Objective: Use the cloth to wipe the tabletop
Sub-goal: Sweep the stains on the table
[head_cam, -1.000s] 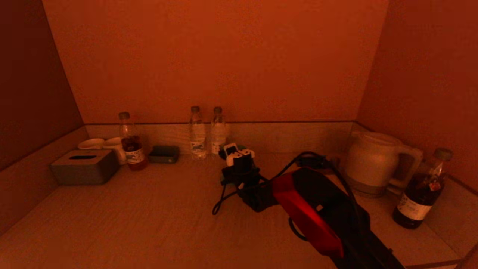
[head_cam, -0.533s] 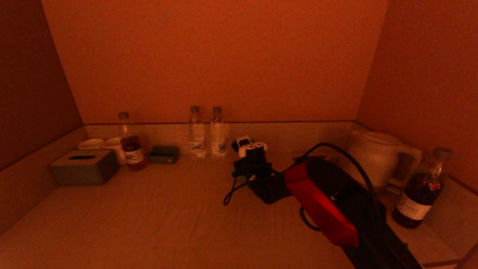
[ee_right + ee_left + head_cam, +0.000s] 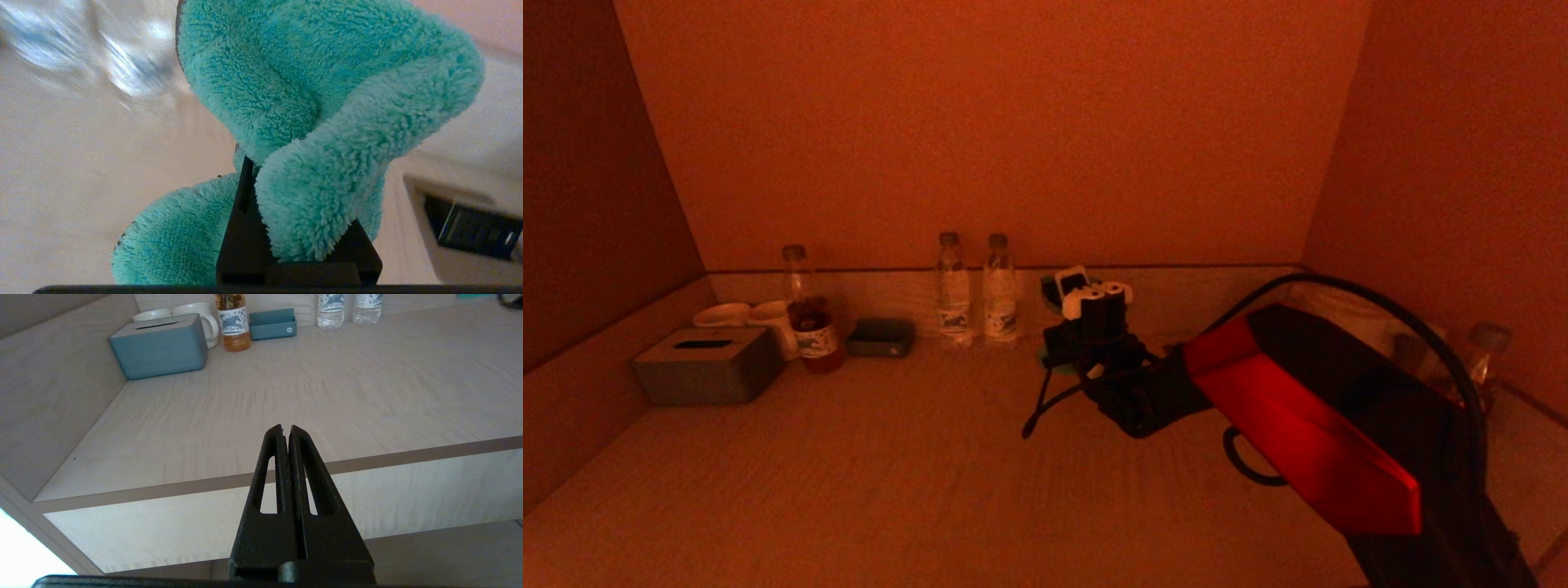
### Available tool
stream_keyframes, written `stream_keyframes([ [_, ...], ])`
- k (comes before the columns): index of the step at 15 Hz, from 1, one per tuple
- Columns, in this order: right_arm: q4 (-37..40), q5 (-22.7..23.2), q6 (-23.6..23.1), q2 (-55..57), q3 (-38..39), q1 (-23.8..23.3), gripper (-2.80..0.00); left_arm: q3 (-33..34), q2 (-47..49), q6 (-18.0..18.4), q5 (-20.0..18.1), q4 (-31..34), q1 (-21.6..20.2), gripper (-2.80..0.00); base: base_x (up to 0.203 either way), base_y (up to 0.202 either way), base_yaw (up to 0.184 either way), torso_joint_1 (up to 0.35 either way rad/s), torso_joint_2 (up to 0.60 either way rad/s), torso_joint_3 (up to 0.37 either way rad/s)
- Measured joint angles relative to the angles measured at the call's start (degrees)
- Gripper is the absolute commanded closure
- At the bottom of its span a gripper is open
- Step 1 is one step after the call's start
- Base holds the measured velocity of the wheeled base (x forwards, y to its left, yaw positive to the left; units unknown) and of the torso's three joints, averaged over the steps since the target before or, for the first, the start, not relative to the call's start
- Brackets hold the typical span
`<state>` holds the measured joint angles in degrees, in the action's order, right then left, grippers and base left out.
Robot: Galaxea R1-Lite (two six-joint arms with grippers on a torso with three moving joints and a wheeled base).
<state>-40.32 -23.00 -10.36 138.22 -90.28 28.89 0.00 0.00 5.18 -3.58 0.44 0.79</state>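
Note:
My right gripper [image 3: 1081, 341] is at the back of the light wooden tabletop [image 3: 849, 457], just right of two water bottles. It is shut on a fluffy teal cloth [image 3: 318, 81], which bulges out past the black fingers [image 3: 245, 212] and hides their tips. In the head view only small parts of the cloth [image 3: 1044, 358] show, above and below the gripper. My left gripper [image 3: 286, 430] is shut and empty, parked in front of the table's front edge [image 3: 408, 455], out of the head view.
Along the back wall stand two water bottles [image 3: 953, 286], a tea bottle [image 3: 807, 318], two white cups [image 3: 743, 314], a grey tissue box [image 3: 707, 363] and a small dark tray [image 3: 880, 336]. A dark bottle [image 3: 1486, 343] stands at the right, behind my arm. A dark thing in a brown tray is on the tabletop near the cloth.
My right arm has moved up and a little away from me and to the right with the cloth. It now covers the white kettle.

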Motion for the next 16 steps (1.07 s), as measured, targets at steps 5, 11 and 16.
stream_keyframes([
  [5,-1.9,-0.01,1.16,-8.55,10.32,-0.18,0.0,0.0,0.0,-0.04,0.0,0.0,0.0,0.0,0.0,0.0,0.0,0.0,0.0,0.0],
  [11,-2.5,-0.63,1.49,-14.46,15.53,-0.17,0.0,0.0,0.0,-0.01,0.0,-0.02,0.02,0.0,0.0,0.0,0.0,0.0,0.0,0.0],
  [16,-2.69,-0.71,1.53,-15.33,17.04,-0.16,0.0,0.0,0.0,-0.03,0.0,0.0,-0.02,0.0,0.0,0.0,0.0,0.0,0.0,0.0],
])
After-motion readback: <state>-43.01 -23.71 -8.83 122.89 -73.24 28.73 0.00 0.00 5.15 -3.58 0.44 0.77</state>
